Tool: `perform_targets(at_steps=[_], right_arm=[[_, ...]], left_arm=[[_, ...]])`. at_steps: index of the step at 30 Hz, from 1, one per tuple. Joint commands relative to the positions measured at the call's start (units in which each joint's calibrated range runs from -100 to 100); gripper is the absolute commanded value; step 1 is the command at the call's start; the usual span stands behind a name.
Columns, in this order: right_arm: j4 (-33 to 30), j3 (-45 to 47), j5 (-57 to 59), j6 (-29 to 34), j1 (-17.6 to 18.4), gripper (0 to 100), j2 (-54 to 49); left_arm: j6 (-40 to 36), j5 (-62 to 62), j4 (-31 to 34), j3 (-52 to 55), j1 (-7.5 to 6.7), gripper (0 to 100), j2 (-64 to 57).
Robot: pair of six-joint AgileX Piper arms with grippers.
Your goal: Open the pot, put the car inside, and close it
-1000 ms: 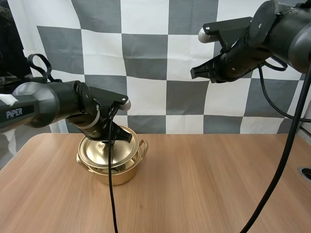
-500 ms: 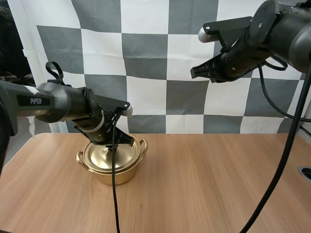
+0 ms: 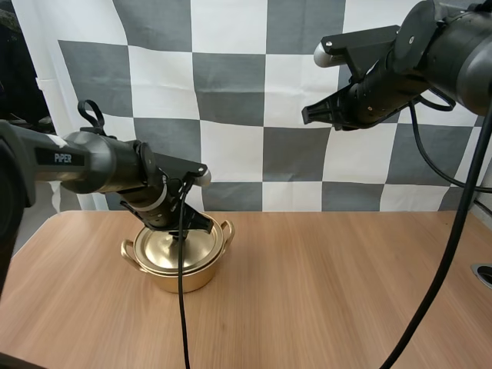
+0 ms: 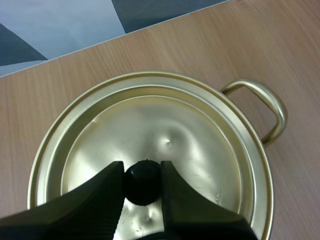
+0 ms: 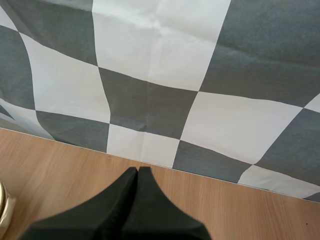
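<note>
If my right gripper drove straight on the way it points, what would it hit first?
Probably the checkered cloth behind the table; the right gripper has free air ahead, and the pot sits off to one side. Depth is unclear.

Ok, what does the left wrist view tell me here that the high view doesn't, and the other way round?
Left wrist view: the left gripper pinches the lid's black knob between its fingertips, and the lid has a small dent near its middle. High view: the right gripper hangs high above the table, well away from the pot. Shared: the gold pot on the wooden table with its lid on and the left gripper at the lid.
</note>
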Motion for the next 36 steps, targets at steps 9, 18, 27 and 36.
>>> perform_targets(at_steps=[9, 18, 27, 36], right_arm=[[0.0, 0.0, 0.0, 0.0, 0.0, 0, 0.0], [0.0, 0.0, -0.4, 0.0, 0.0, 0, 0.0], [0.5, 0.0, -0.7, 0.0, 0.0, 0, 0.0], [0.9, 0.0, -2.4, 0.0, 0.0, 0, -2.7]], left_arm=[[0.0, -1.2, -0.1, 0.1, -0.01, 0, 0.7], [0.0, -0.1, -0.4, 0.1, -0.01, 16, 0.7], [-0.1, 2.3, -0.5, -1.2, -0.01, 55, 0.1], [-2.2, 19.7, 0.0, -12.8, -0.01, 94, -12.3]])
